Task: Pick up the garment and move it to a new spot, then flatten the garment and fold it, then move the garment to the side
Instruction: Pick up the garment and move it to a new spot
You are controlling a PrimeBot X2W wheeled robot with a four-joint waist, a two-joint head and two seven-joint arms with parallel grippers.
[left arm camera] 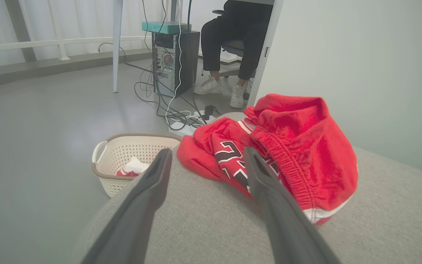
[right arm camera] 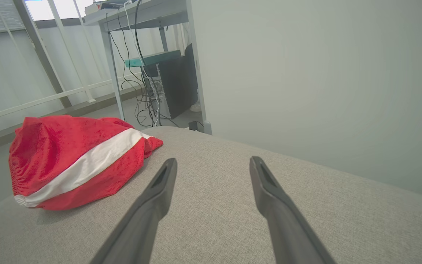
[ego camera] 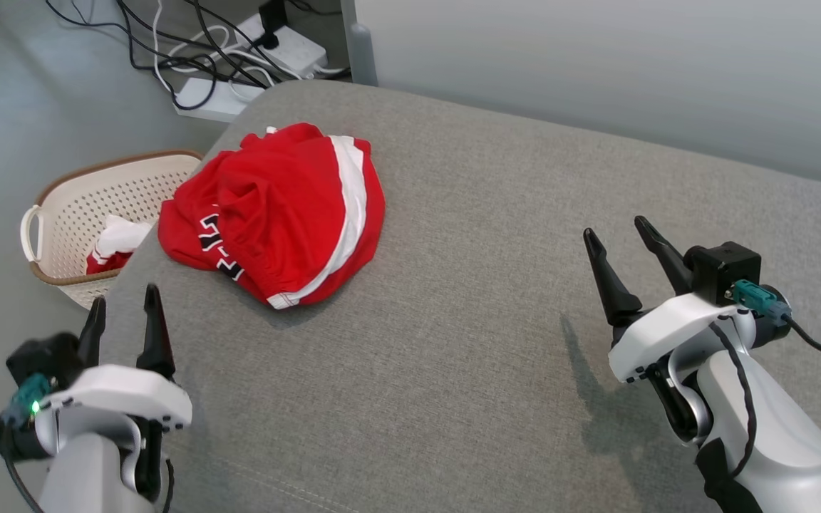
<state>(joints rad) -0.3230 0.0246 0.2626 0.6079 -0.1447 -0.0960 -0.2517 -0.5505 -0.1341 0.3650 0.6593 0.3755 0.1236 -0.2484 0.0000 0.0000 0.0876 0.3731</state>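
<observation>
So, handling: likely light, soft and limp; bound to sag and trail once lifted; smooth knit, apt to slide out of a shallow pinch; nothing fragile about it.
Hold: best, by judgement, at the gathered waistband [left arm camera: 291, 176] or the white-edged hem, at two spots well apart, deep enough to catch both layers.
Garment [ego camera: 275, 214]: red, crumpled into a rounded heap; broad white stripe down one side; black-and-white numerals on a fold; white trim along the lower edge.
Place: upper left of centre in the head view, on the cushion [ego camera: 489, 320], near its left rim and far corner; right of centre in the left wrist view; left side of the right wrist view.
Left claw [ego camera: 125, 298]: lower left of the head view, fingers apart, nothing between them; short of the garment, pointed roughly toward it.
Right claw [ego camera: 613, 228]: right side of the head view, fingers apart, empty; well apart from the garment, over bare cushion.
Stage: by the look of it, first pick-up not yet made; nothing flattened or folded.
Basket [ego camera: 97, 199]: cream, perforated, on the floor at the left edge of the head view, just beside the cushion; red and white cloth inside.
Beyond: cables and power strip [ego camera: 289, 50] at the top of the head view; a seated person's legs [left arm camera: 247, 47] at the top of the left wrist view.
</observation>
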